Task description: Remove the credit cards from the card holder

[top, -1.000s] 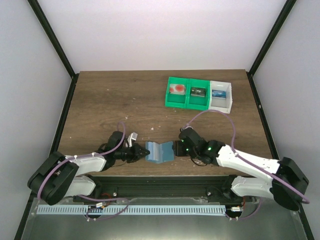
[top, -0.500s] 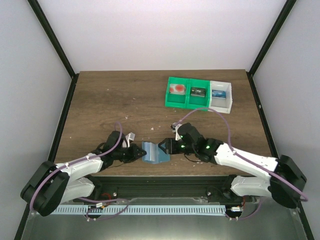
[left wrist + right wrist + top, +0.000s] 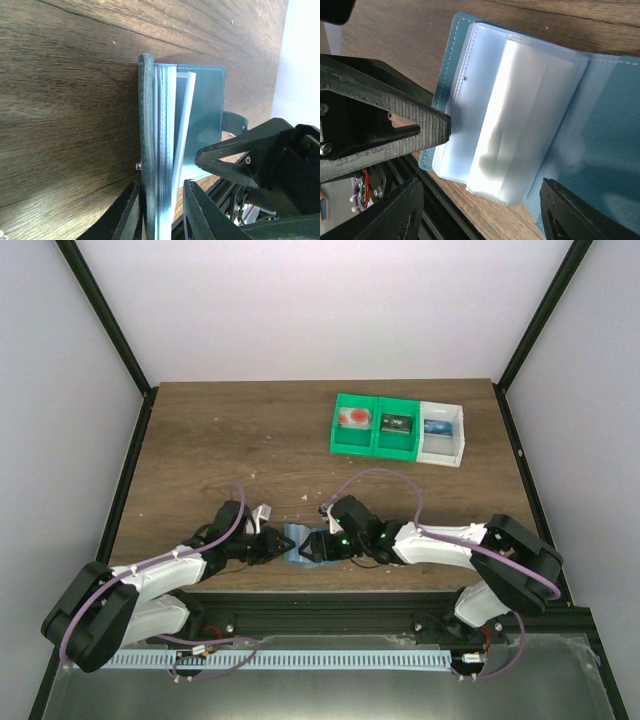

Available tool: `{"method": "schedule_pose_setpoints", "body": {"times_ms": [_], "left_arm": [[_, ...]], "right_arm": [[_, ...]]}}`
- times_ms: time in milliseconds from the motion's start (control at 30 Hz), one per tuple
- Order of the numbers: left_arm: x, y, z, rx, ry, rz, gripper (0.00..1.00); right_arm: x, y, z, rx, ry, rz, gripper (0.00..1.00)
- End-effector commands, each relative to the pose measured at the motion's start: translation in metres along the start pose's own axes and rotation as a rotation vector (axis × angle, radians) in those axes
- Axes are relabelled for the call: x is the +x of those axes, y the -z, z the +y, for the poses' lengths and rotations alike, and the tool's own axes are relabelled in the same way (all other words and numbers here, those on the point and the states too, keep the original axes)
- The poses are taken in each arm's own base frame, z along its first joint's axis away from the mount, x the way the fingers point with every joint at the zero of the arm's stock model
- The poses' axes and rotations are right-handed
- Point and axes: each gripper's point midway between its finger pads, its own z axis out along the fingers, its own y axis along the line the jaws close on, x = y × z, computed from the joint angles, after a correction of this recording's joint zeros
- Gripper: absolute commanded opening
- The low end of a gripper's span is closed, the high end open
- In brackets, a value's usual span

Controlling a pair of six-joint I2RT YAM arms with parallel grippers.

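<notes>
The light-blue card holder (image 3: 297, 538) lies half open near the table's front edge, between my two grippers. In the left wrist view it (image 3: 200, 110) stands edge-on, and my left gripper (image 3: 160, 217) is slightly open around one cover and its stack of clear sleeves. In the right wrist view the holder (image 3: 615, 125) is spread open and shows cloudy plastic sleeves (image 3: 520, 100). My right gripper (image 3: 482, 210) hangs wide open just above them and holds nothing. No credit card shows inside the sleeves. A reddish item (image 3: 353, 418) lies in the far left bin compartment.
A green two-compartment bin (image 3: 375, 448) and a white bin (image 3: 443, 454) stand at the back right, each with a small item inside. The table's front edge and the black rail lie just in front of the holder. Small crumbs dot the wood.
My right gripper has moved left from beside the holder to over its open panels. The holder and my left gripper shifted slightly left, then stayed put.
</notes>
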Motion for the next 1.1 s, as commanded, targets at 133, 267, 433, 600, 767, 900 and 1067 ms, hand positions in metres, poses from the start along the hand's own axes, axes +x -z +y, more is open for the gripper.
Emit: {"method": "schedule_pose_setpoints", "body": {"times_ms": [133,267,433,600,767,900,1067], "left_arm": [[0.001,-0.002,-0.011,0.059,-0.014,0.015,0.27],[0.001,-0.001,-0.016,0.084,-0.010,0.011,0.18],[0.001,-0.001,-0.017,0.094,-0.010,0.012,0.06],[0.004,-0.002,-0.011,0.083,-0.004,0.016,0.01],[0.005,-0.003,-0.008,0.076,0.000,0.020,0.00],[0.005,-0.003,-0.007,0.069,-0.001,0.023,0.00],[0.007,-0.003,-0.005,0.064,0.002,0.026,0.00]], "right_arm": [[0.006,-0.014,0.002,-0.034,0.018,0.021,0.57],[0.006,-0.018,-0.004,-0.017,0.013,0.019,0.55],[0.005,-0.021,-0.013,0.023,0.009,0.009,0.54],[0.007,-0.019,-0.020,0.050,0.005,0.003,0.44],[0.009,-0.015,-0.026,0.072,-0.004,-0.007,0.40],[0.008,-0.010,-0.028,0.092,-0.005,-0.021,0.38],[0.003,-0.002,-0.031,0.132,-0.010,-0.047,0.36]]}}
